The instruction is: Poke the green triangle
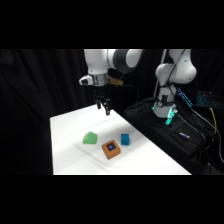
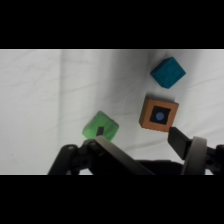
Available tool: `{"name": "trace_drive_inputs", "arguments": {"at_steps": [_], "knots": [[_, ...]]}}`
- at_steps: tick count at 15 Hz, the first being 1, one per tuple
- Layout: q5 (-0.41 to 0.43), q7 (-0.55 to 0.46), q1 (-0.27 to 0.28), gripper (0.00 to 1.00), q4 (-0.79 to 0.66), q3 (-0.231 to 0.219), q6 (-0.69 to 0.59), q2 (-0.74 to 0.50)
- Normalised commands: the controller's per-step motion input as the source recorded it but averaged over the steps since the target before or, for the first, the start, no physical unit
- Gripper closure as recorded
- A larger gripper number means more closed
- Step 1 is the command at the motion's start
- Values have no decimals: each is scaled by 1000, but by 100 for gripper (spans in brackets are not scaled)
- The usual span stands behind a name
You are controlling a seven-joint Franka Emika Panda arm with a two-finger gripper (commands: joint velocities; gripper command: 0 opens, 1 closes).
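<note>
The green triangle (image 1: 90,138) is a small bright green wedge resting on the white table (image 1: 70,125), left of the other blocks. My gripper (image 1: 103,106) hangs in the air above the table's far part, behind and above the triangle, touching nothing. In the wrist view the green triangle (image 2: 101,126) lies just past my left finger (image 2: 110,149), and the gripper (image 2: 136,134) stands open with bare table between its fingers.
A teal-blue cube (image 1: 125,139) (image 2: 168,72) sits right of the triangle. An orange-brown square block with a dark centre (image 1: 111,149) (image 2: 159,114) lies in front, between them. A black cloth-covered stand with cables lies off the table's right side.
</note>
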Motion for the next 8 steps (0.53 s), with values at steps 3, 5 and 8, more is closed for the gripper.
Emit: {"name": "trace_drive_inputs", "arguments": {"at_steps": [3, 5, 8], "knots": [[15, -18, -21, 0, 104, 13, -53, 35], [45, -81, -36, 0, 308, 6, -142, 127], [103, -128, -66, 0, 501, -12, -212, 252]]}}
